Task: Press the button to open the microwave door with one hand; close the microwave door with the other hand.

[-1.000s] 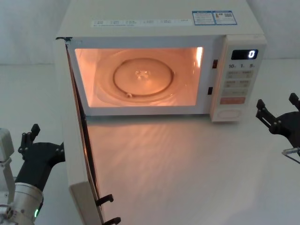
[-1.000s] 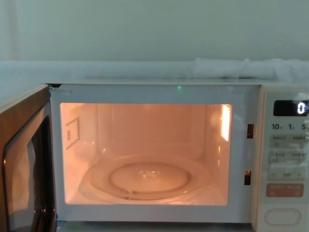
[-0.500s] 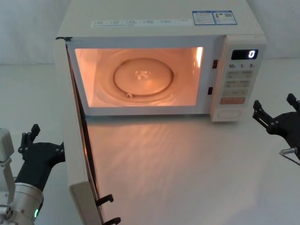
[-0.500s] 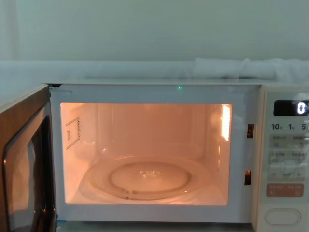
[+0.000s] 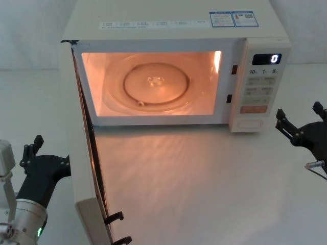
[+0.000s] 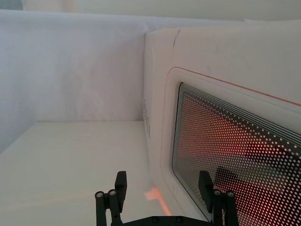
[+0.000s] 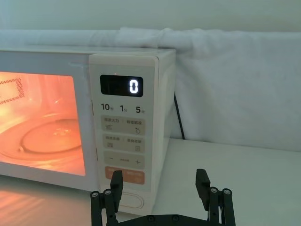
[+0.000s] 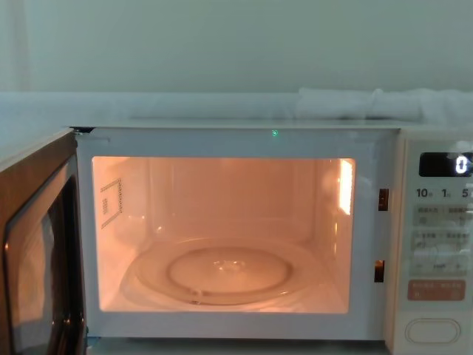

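With cream-white microwave door (image 5: pixel 76 153) swung wide at 9 o'clock, left gripper (image 6: pixel 162 186) hovering spread beside its dotted glass; right gripper (image 7: pixel 160 186) spread too, near pill-shaped cream button (image 5: pixel 249 123) at 3 o'clock.

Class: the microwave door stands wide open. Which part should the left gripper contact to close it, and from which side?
Push the door on its outer face near the free edge, far from the hinge, coming from the robot's left. The open left gripper already faces that window side.
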Tool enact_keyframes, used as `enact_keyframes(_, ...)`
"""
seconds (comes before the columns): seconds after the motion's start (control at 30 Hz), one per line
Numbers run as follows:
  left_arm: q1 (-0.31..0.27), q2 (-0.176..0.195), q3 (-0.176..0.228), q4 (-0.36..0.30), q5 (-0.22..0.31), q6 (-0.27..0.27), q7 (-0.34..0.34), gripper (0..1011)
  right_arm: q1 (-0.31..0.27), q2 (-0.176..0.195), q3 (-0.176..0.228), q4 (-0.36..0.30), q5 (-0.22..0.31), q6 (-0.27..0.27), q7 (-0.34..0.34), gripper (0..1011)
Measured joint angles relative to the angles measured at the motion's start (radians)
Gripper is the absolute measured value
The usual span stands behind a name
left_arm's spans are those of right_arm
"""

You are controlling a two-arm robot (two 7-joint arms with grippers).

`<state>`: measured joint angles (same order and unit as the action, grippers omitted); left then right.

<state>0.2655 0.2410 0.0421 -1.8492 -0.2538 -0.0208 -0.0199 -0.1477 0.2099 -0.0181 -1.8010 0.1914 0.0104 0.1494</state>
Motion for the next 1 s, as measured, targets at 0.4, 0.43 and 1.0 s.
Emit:
enact_keyframes(0.4, 0.000, 0.000, 0.000, 0.000, 0.000, 0.000, 0.000, 1001, 0.000, 0.000, 0.000, -0.001, 0.000, 0.000, 0.000, 1000)
enact_keyframes(0.43, 0.000, 0.000, 0.000, 0.000, 0.000, 0.000, 0.000, 1001, 0.000, 0.000, 0.000, -0.001, 0.000, 0.000, 0.000, 1000)
enact_keyframes(1.0, 0.000, 0.000, 0.000, 0.000, 0.000, 0.000, 0.000, 1001, 0.000, 0.000, 0.000, -0.001, 0.000, 0.000, 0.000, 1000)
